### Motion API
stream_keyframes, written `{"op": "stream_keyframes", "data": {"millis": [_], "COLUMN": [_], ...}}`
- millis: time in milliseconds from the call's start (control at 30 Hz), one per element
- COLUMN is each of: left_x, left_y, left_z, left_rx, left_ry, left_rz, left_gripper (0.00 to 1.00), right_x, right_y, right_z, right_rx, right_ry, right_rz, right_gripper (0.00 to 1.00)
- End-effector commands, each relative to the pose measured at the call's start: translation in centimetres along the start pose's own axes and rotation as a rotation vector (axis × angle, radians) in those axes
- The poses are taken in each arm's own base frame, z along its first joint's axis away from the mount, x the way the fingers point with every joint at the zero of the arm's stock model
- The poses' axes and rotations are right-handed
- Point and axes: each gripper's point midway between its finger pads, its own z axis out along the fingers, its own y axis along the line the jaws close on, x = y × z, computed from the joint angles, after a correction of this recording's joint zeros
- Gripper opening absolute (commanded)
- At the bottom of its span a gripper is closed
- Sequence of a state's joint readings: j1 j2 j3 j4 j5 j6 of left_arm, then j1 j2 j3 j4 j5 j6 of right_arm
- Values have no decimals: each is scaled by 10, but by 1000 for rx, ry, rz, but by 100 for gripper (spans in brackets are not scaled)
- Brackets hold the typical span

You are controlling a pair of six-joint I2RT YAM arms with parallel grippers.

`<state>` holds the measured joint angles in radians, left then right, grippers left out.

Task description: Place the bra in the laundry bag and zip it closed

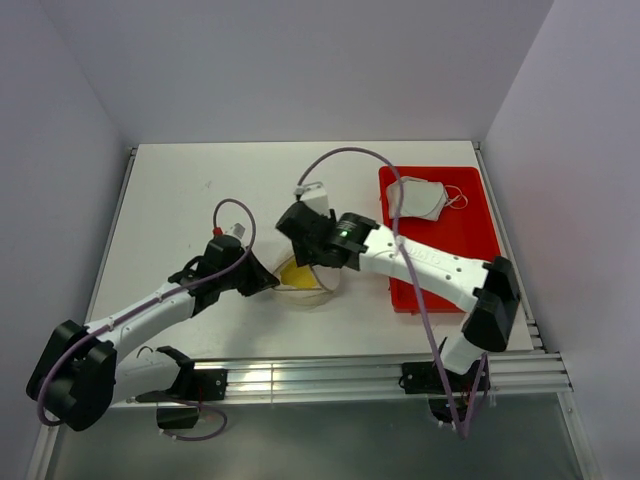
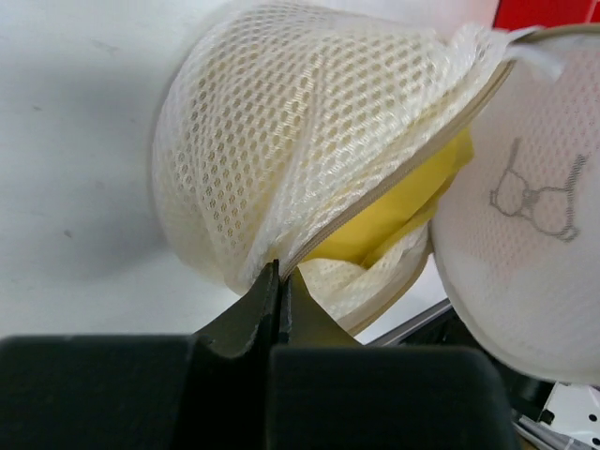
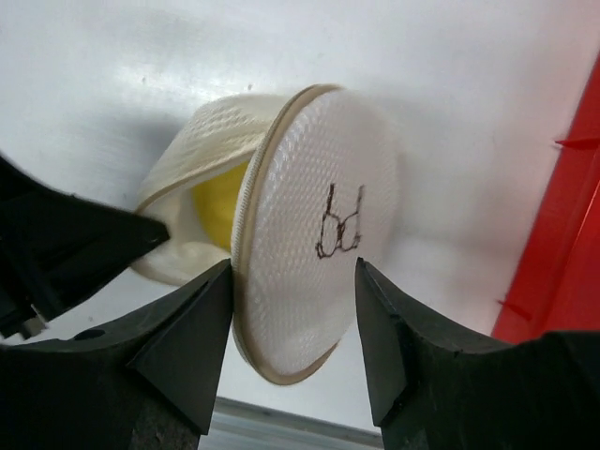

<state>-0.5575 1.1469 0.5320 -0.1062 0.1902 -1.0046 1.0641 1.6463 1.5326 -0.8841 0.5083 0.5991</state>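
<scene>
The white mesh laundry bag (image 1: 308, 278) lies at the table's middle front, its round lid face (image 3: 319, 244) hinged open and standing on edge. The mustard-yellow bra (image 2: 403, 216) sits inside it and shows through the gap, also in the right wrist view (image 3: 220, 202). My left gripper (image 2: 277, 270) is shut on the bag's mesh at the tan zipper rim, at the bag's left side (image 1: 262, 282). My right gripper (image 3: 293, 309) is open and straddles the lid face. Its left finger touches the rim and its right finger stands apart.
A red tray (image 1: 470, 250) lies at the right with a white-grey bra (image 1: 420, 198) in it; its edge shows in the right wrist view (image 3: 562, 234). A metal rail (image 1: 330, 378) runs along the table's near edge.
</scene>
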Motion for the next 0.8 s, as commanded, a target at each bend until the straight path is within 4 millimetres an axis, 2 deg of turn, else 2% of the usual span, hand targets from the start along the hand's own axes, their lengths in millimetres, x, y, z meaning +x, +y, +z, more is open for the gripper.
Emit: {"op": "stream_keyframes", "data": {"millis": [0, 33, 67, 100, 167, 200, 233, 300, 367, 500, 567, 733, 767], "left_x": [-9, -11, -11, -11, -11, -11, -11, -9, -9, -10, -10, -11, -12], "left_y": [-5, -3, -2, -1, 1, 1, 1, 0, -2, -1, -1, -4, -6], "left_z": [-4, -3, -3, -3, -1, -1, 1, 2, 2, 1, 1, 0, -1], "left_rx": [58, 53, 54, 52, 52, 53, 56, 62, 69, 65, 63, 76, 80], "left_ry": [-21, -20, -20, -18, -14, -11, -7, 4, 3, 0, 2, 14, 12], "left_rz": [29, 22, 25, 24, 24, 24, 25, 23, 23, 23, 25, 28, 29], "left_gripper": [0, 0, 0, 0, 0, 0, 0, 0, 0, 0, 0, 0, 0], "right_x": [-30, -30, -33, -27, -33, -30, -41, -44, -48, -54, -53, -37, -27], "right_y": [-21, -22, -35, -44, -42, -43, -35, -24, -19, 9, 16, -11, -18], "right_z": [-16, -15, -12, -12, -16, -23, -30, -40, -38, -31, -28, -5, -1], "right_rx": [-104, -126, -110, -106, -191, -232, -291, -376, -385, -465, -476, -340, -324], "right_ry": [-104, -104, -109, -111, -144, -162, -208, -221, -213, -191, -180, -144, -132], "right_rz": [130, 148, 175, 188, 213, 221, 238, 240, 242, 252, 272, 319, 322], "right_gripper": [61, 61, 61, 61, 62, 65, 66, 68, 68, 66, 66, 62, 61]}}
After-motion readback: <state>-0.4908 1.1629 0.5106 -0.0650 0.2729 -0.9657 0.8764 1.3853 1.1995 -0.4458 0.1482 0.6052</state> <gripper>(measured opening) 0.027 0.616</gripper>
